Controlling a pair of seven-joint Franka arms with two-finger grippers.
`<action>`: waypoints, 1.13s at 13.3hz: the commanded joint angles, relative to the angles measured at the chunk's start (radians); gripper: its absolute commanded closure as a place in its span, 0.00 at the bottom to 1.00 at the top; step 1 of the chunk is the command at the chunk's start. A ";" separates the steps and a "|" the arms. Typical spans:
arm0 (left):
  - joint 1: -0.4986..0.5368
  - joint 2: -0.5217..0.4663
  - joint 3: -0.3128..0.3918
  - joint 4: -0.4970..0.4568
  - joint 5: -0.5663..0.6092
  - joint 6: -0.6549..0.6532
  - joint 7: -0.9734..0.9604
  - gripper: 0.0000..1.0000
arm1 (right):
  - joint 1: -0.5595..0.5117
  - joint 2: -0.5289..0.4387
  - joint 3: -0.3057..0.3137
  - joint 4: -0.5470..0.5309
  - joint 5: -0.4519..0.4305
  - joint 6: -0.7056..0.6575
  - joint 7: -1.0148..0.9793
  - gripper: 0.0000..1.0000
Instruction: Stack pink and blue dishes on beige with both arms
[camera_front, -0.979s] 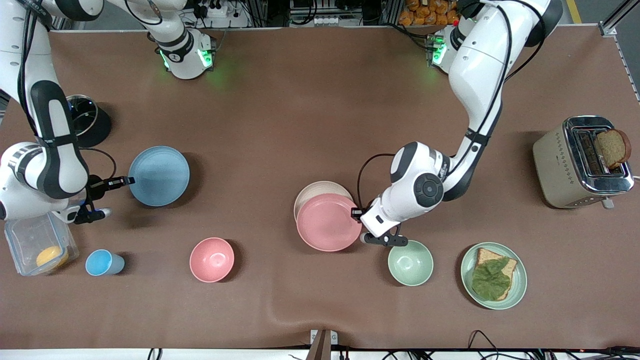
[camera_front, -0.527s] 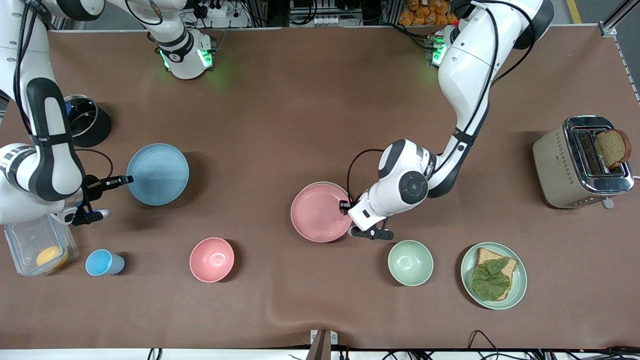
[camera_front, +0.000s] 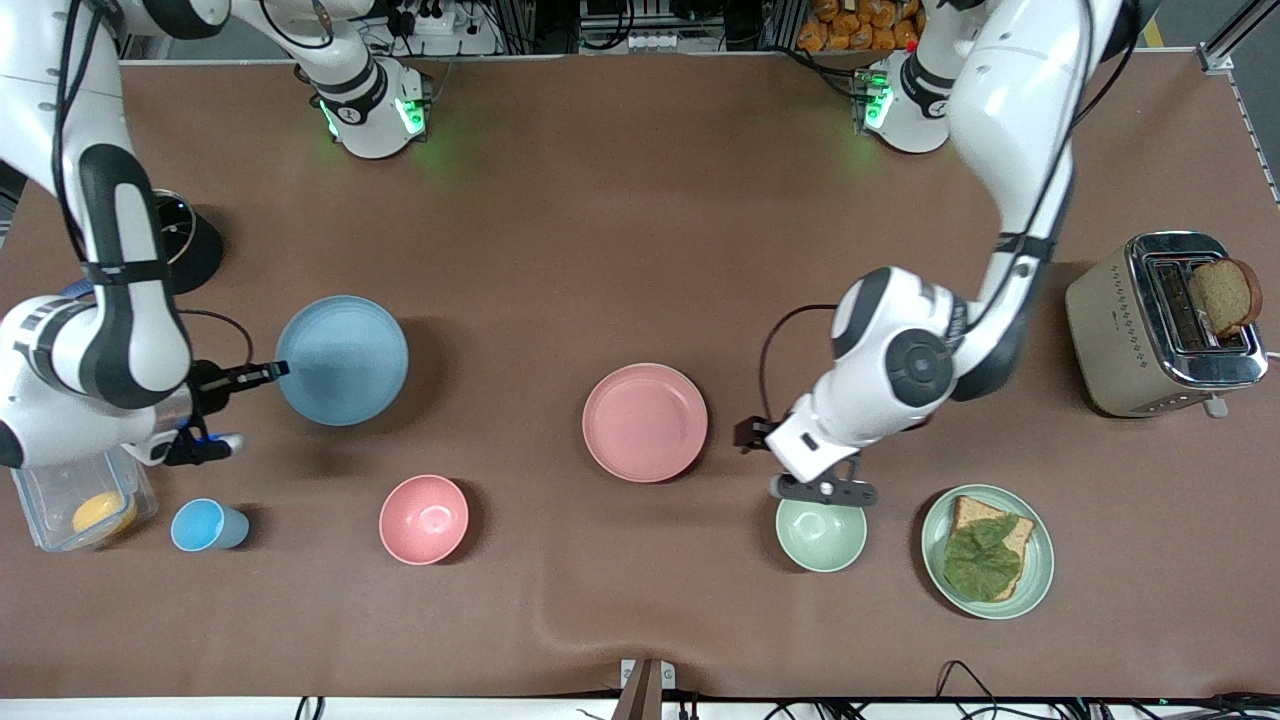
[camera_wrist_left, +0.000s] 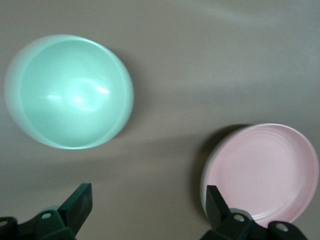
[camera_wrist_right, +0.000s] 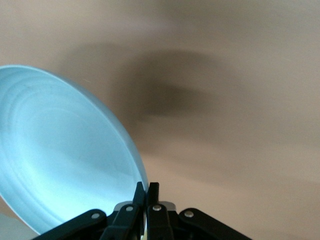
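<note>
Front view: the right gripper (camera_front: 262, 374) is pinched shut on the rim of the blue plate (camera_front: 342, 360), holding it lifted above the table (camera_front: 560, 220) toward the right arm's end, with the plate extending away from its fingertips. The left gripper (camera_front: 752, 432) hangs with its fingers spread apart and nothing between them, just beside the pink plate (camera_front: 645, 422), which lies flat at mid-table and hides the beige plate. In the left wrist view the green bowl (camera_wrist_left: 69, 92) sits near that open gripper (camera_wrist_left: 145, 210), apart from the pink plate (camera_wrist_left: 260, 172).
</note>
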 joint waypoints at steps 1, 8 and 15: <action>0.054 -0.084 -0.004 -0.023 0.105 -0.093 0.012 0.00 | 0.128 -0.001 -0.003 0.041 0.086 -0.016 0.184 1.00; 0.254 -0.289 -0.010 -0.023 0.099 -0.336 0.198 0.00 | 0.485 0.049 -0.003 0.070 0.135 0.279 0.591 1.00; 0.373 -0.409 -0.007 -0.018 0.059 -0.484 0.300 0.00 | 0.579 0.129 0.017 0.095 0.218 0.542 0.640 1.00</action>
